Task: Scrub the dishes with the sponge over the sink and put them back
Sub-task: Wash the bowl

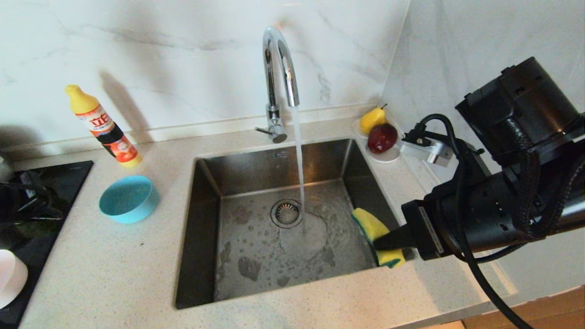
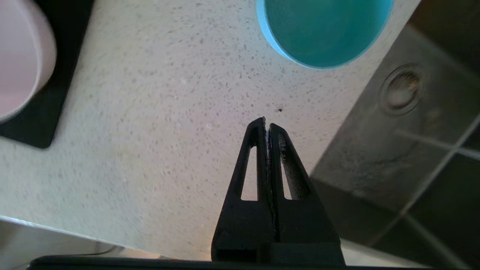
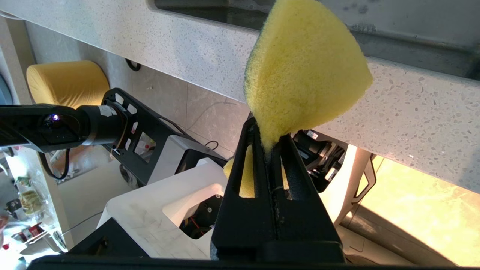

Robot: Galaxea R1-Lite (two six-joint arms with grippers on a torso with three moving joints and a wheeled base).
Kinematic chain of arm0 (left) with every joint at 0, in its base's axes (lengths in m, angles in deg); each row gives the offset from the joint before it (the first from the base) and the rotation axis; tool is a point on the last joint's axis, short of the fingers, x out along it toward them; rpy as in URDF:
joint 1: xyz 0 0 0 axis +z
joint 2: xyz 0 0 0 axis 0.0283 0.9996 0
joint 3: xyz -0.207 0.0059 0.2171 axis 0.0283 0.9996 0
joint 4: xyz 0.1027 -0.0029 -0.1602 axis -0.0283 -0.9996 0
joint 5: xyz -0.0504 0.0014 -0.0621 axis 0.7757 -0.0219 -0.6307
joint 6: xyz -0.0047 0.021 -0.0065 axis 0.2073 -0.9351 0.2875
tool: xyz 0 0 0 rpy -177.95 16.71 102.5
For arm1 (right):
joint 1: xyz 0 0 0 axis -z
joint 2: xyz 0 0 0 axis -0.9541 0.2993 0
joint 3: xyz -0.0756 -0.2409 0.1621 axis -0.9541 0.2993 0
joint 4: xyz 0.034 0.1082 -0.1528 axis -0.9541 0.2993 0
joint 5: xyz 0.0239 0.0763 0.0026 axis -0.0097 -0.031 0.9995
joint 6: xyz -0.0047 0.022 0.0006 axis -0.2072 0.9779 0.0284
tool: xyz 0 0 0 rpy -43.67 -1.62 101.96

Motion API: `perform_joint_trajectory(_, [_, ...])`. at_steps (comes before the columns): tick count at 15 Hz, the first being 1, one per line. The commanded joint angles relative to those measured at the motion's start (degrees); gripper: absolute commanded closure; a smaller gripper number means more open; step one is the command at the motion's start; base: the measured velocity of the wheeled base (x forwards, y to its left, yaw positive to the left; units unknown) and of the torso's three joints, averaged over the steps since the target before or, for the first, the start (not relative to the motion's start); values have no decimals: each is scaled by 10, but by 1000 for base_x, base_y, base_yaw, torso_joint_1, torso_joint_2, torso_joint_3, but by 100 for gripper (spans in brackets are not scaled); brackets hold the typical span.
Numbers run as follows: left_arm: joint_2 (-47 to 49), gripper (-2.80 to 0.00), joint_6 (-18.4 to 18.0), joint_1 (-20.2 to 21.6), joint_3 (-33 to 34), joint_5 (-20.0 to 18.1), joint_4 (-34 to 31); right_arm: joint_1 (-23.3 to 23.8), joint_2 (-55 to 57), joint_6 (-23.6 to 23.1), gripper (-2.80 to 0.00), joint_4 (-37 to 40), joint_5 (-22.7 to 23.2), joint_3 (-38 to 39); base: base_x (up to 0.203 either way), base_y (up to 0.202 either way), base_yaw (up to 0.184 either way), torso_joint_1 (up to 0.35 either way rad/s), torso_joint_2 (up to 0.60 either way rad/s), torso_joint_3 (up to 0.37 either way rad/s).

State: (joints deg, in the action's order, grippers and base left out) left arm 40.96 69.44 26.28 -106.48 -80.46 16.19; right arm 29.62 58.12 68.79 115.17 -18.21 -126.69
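Note:
A light blue bowl (image 1: pixel 129 199) stands upright on the counter left of the sink (image 1: pixel 205 237). A pale pink bowl (image 1: pixel 9 276) sits on the black cooktop at the head view's left edge. My right gripper (image 1: pixel 381 242) is shut on the narrow end of the yellow sponge (image 1: pixel 372 226), holding it over the sink's front right corner. In the right wrist view the sponge (image 3: pixel 303 71) fans out beyond the right gripper (image 3: pixel 268 133). My left gripper (image 2: pixel 267 122) is shut and empty above bare counter, with the blue bowl (image 2: pixel 322 30) ahead of it and the pink bowl (image 2: pixel 22 56) off to one side.
Water runs from the chrome tap (image 1: pixel 279 59) onto the basin beside the drain (image 1: pixel 287 213). A dish soap bottle (image 1: pixel 104 126) stands at the back left. A white saucer (image 1: pixel 386 157) with a pear and a red fruit sits in the back right corner by the wall.

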Motion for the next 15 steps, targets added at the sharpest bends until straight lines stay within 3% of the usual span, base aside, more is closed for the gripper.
perform_joint_trajectory(1, [46,-280,-16,-4,-16,0,1,1,-1,2,0,2,1,2,0,0,0,0,0,0])
perform_joint_trajectory(6, [128,-280,-19,-4,-62,22,4,4,8,1,0,1,1,9,0,0,0,0,0,0])
perform_joint_trajectory(15, [206,-280,1,-14,-65,52,60,14,9,-1,0,0,0,8,0,0,0,0,0,0])
